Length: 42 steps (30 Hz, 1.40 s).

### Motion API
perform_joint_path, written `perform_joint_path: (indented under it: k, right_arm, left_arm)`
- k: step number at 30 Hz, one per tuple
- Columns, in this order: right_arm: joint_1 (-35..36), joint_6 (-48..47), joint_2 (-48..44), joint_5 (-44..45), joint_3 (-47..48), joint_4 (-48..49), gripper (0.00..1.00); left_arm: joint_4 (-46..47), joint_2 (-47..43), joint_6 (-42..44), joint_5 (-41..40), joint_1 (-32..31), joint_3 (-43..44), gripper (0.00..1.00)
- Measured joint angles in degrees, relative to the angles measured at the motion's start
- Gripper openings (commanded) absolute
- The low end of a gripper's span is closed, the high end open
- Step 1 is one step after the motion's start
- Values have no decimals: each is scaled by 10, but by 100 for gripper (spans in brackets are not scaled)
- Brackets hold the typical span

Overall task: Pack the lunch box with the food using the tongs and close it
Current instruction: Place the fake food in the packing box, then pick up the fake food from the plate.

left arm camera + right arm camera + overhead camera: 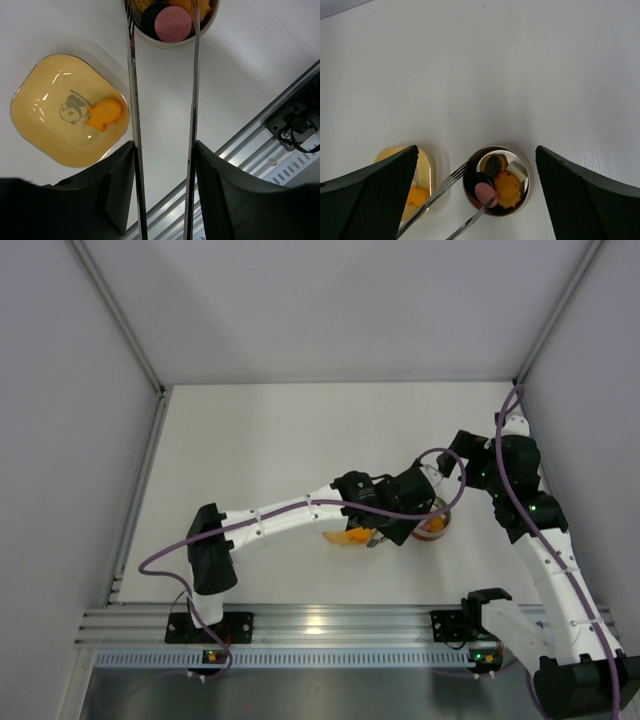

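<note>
Step now: You are packing food into the lunch box (167, 45) with the tongs (132, 100). It looks like a drop-off. The tong tips stand apart over the box, and a pink piece (173, 23) lies between them, among the other pieces.
Left jaws: They grip the tongs, one pad on each thin arm. The squeeze is loose, so the two arms stand apart. I see nothing pinched in the tips.
Right jaws: They are wide open and hold nothing. They hang above the lunch box, which shows in the gap between them.
Lunch box: It sits on the desk (240, 75), straight ahead of the left jaws, at the far end of the tongs. Pink, dark brown and orange pieces are inside.
Food left: One orange fish piece (106, 113) lies in the yellow dish (45, 125). The dish is just beside the left jaws, on the left in their own view.
Next move: I think you should lift the tongs out of the box and swing them over the dish. Put one tip on each side of the fish, then squeeze softly.
Watch out: The fish looks flat and the dish looks smooth, so it may slide away.
Lid: I cannot see it in any view. You will need it to close the box.
</note>
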Motion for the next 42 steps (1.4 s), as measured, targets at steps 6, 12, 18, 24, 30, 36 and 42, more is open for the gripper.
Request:
perform_joint_path:
  k: [6, 12, 18, 24, 30, 36, 42]
  right_arm:
    - [0, 0, 0, 0, 0, 0, 100]
    - [0, 0, 0, 0, 0, 0, 99]
    - [0, 0, 0, 0, 0, 0, 99]
    - [0, 0, 1, 0, 0, 0, 99]
    - [0, 0, 1, 0, 0, 0, 99]
    - [0, 0, 1, 0, 0, 0, 99]
    - [0, 0, 1, 0, 0, 0, 99]
  left_arm:
    - [0, -67, -2, -26, 0, -10, 55]
    - [-6, -171, -20, -57, 1, -77, 55]
    - [-33, -221, -51, -64, 4, -172, 55]
    - [-47, -224, -75, -58, 9, -240, 55]
    - [-47, -231, -82, -48, 18, -263, 55]
    - [-40, -232, -82, -31, 29, -282, 55]
    - [-36, -232, -78, -11, 32, -288, 55]
